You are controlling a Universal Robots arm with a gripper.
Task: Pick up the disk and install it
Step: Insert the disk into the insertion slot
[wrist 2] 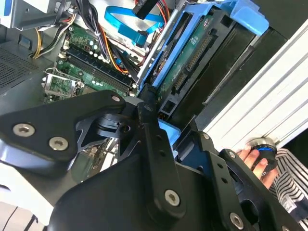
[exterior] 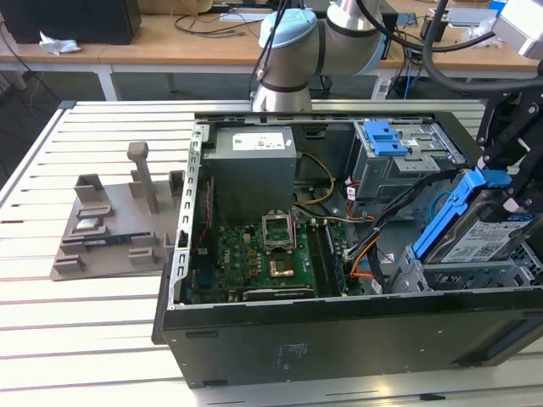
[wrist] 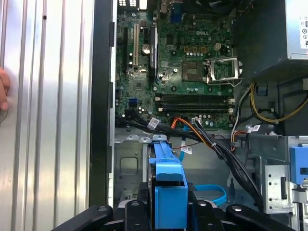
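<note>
The disk (exterior: 485, 236) is a silver drive with a blue-and-white label and blue rails. It hangs tilted over the open computer case's (exterior: 339, 322) near corner, at the exterior view's right. My gripper (exterior: 514, 190) is shut on its upper end. In the second wrist view the disk (wrist 2: 190, 60) shows edge-on, its green board between blue rails, with my gripper (wrist 2: 171, 127) clamped on it. In the first wrist view the blue rail (wrist: 167, 173) sits between my black fingers (wrist: 143, 199), above a metal bay (wrist: 129, 163).
Inside the case lie a motherboard (exterior: 263, 259), a grey power-supply box (exterior: 253, 165), a grey drive cage with a blue latch (exterior: 392, 153) and loose cables (exterior: 373, 246). A grey fixture (exterior: 110, 222) stands on the slatted table. A person's hand (wrist 2: 252, 158) rests outside the case.
</note>
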